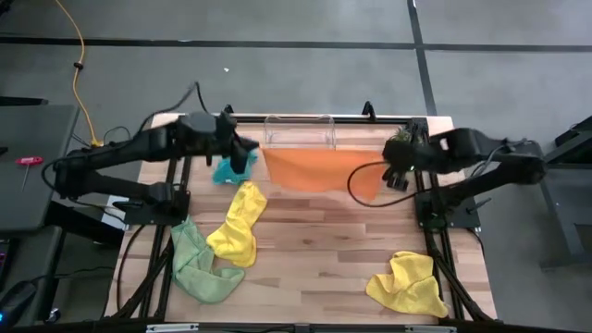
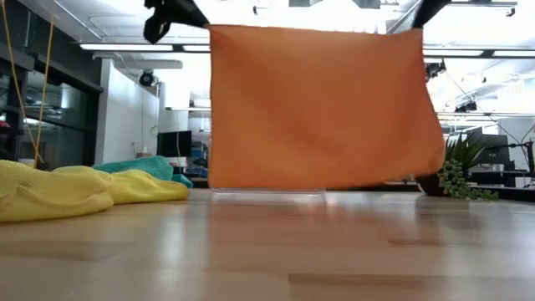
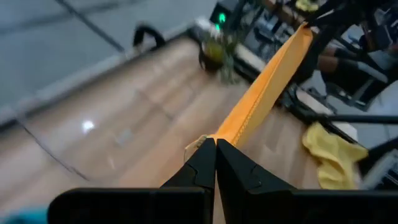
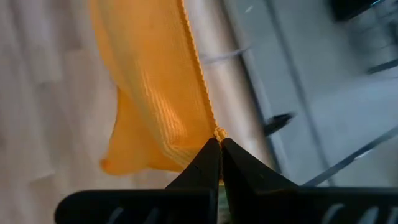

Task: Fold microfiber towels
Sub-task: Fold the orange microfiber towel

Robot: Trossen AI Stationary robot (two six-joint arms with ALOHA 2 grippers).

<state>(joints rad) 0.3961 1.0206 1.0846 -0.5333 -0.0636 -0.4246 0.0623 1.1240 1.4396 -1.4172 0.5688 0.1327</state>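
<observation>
Spanning the wooden table [image 1: 314, 250] near its far edge, the orange towel [image 1: 319, 169] hangs stretched between both arms, lifted clear of the surface (low view shows it as a flat sheet, bottom edge just above the tabletop). Left gripper [image 3: 215, 146] is pinched tight on one top corner, fingers closed together with the hem coming out between the tips. Right gripper [image 4: 220, 142] is clamped on the opposite top corner the same way, cloth sagging away from it.

Clear plastic bin [image 1: 299, 131] sits at the far edge, just behind the held towel.

Other towels lie loose and crumpled on the table:
- yellow towel [image 1: 239, 222], left of centre, touching the green one
- second yellow towel [image 1: 407, 282], near the front right corner, well apart from the rest
- light green towel [image 1: 198, 265], front left, partly under the first yellow one
- teal towel [image 1: 231, 168], just below the left gripper, beside the orange towel's left edge

Small potted plant [image 2: 458, 171] stands at the far right, close to the right gripper in the high view.
</observation>
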